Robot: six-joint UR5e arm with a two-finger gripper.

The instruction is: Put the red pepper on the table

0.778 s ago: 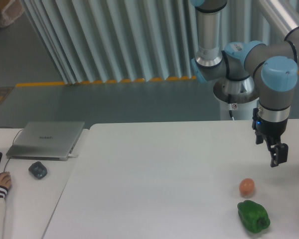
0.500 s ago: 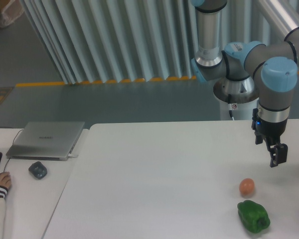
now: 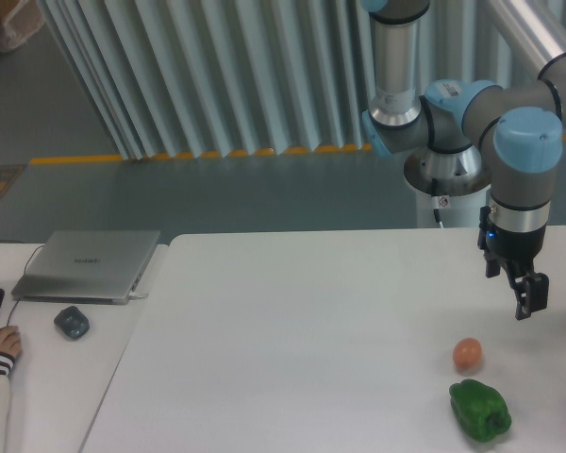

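Note:
No red pepper shows in this view; it is hidden or out of frame. My gripper (image 3: 531,300) hangs high above the white table (image 3: 292,330) near its right side. It is up and to the right of a small orange-pink ball (image 3: 467,354). I see the dark fingers apart, with an open gap between them. They are open.
A green bell pepper (image 3: 480,411) lies on the table just below the ball. At the left, a narrower white desk (image 3: 47,377) bears a closed laptop (image 3: 87,264), a mouse (image 3: 72,323) and a person's hand (image 3: 0,342). The arm's base (image 3: 443,179) stands behind the table.
My gripper has barely moved. The ball and the green pepper have not moved.

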